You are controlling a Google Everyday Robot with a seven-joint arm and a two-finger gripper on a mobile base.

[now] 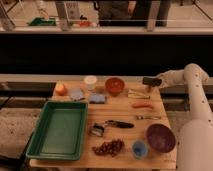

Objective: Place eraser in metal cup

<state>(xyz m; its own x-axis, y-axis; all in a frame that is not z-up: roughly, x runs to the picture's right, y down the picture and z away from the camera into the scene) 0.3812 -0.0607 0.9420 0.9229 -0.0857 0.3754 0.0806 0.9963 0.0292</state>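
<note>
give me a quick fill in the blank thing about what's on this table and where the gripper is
1. The tray is ____ in colour.
2. The small cup beside the purple bowl is ____.
3. The gripper is at the far edge of the table, about level with the white cup and the ____ bowl.

Missing words: green; blue; red

A green tray lies left of a purple bowl and a red bowl.
</note>
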